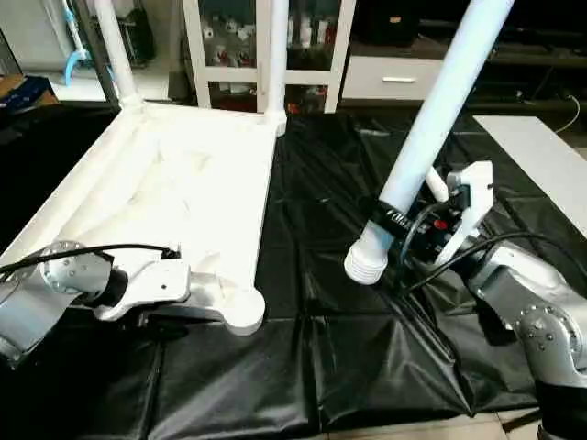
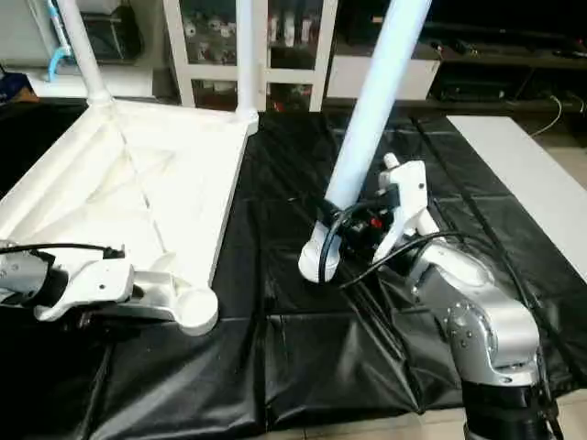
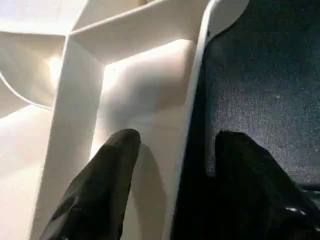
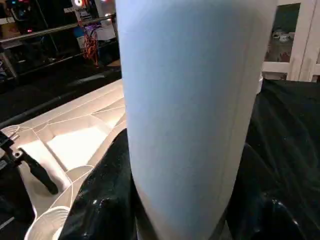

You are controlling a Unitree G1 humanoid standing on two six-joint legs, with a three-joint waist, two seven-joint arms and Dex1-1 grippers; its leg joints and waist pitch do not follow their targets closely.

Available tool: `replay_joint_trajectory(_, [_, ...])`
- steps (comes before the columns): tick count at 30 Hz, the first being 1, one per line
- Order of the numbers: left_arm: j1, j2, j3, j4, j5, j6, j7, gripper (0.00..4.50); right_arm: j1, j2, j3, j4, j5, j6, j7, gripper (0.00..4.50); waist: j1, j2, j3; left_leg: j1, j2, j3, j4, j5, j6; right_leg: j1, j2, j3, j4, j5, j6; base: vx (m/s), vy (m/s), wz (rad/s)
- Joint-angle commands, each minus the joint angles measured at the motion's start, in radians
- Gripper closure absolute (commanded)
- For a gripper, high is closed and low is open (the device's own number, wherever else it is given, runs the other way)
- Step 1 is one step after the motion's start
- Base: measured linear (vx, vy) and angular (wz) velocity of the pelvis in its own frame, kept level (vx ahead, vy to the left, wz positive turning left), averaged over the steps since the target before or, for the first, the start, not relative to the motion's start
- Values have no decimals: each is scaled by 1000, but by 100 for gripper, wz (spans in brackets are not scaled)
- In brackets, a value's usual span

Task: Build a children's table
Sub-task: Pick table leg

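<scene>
The white table top [image 1: 183, 183] lies underside up on a black sheet, ribs showing. Two white legs [image 1: 115, 50] [image 1: 275, 55] stand in its far corner sockets. My left gripper [image 3: 175, 165] is at the near rim beside the near right corner socket [image 1: 240, 310]. It is open and straddles the rim, one finger [image 3: 107, 175] inside on the white plastic and the other outside over the sheet. My right gripper [image 4: 180, 200] is shut on a third leg [image 1: 431, 119]. That leg leans up and away, its ribbed end [image 1: 367, 264] just above the sheet, right of the table top.
The black sheet [image 1: 348, 348] covers the floor around the work. A white glass-door cabinet [image 1: 316, 46] and a low drawer unit [image 1: 394, 78] stand behind. A white board [image 1: 541, 156] lies at the far right. Bare floor shows along the near edge [image 1: 440, 429].
</scene>
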Motion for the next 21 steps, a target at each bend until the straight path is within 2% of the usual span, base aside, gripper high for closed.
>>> replay_joint_trajectory(1, [-25, -9, 20, 17, 16, -36, -9, 193, 0, -10, -7, -29, 10, -4, 4, 270, -1, 17, -61, 37, 92, -49, -91, -278, -100, 11, -109, 70, -83, -209, -187, 0, 0, 0])
replay_joint_trajectory(4, [-25, -14, 12, 48, 25, -67, -11, 219, 0, -8, -5, -32, 9, -3, 6, 270, -1, 16, -62, 33, 92, -50, -91, -268, -97, 14, -110, 70, -81, -193, -187, 0, 0, 0])
replay_joint_trajectory(9, [-32, -51, 35, 103, 26, -147, 9, 263, -1, -5, -8, -31, 12, -6, 7, 270, 0, 17, -63, 36, 92, -48, -89, -265, -94, 12, -110, 70, -82, -190, -193, 0, 0, 0])
replay_joint_trajectory(15, [-29, -72, 37, 144, 33, -196, 1, 315, -5, -6, -5, -27, 13, -6, 11, 270, 1, 14, -64, 35, 92, -47, -89, -260, -91, 13, -111, 70, -80, -177, -195, 0, 0, 0])
replay_joint_trajectory(21, [-22, -86, 45, 152, 14, -208, -14, 358, -10, -7, -14, -27, 22, -3, 13, 270, 2, 15, -62, 39, 94, -49, -90, -281, -96, 10, -112, 70, -83, -211, -191, 0, 0, 0])
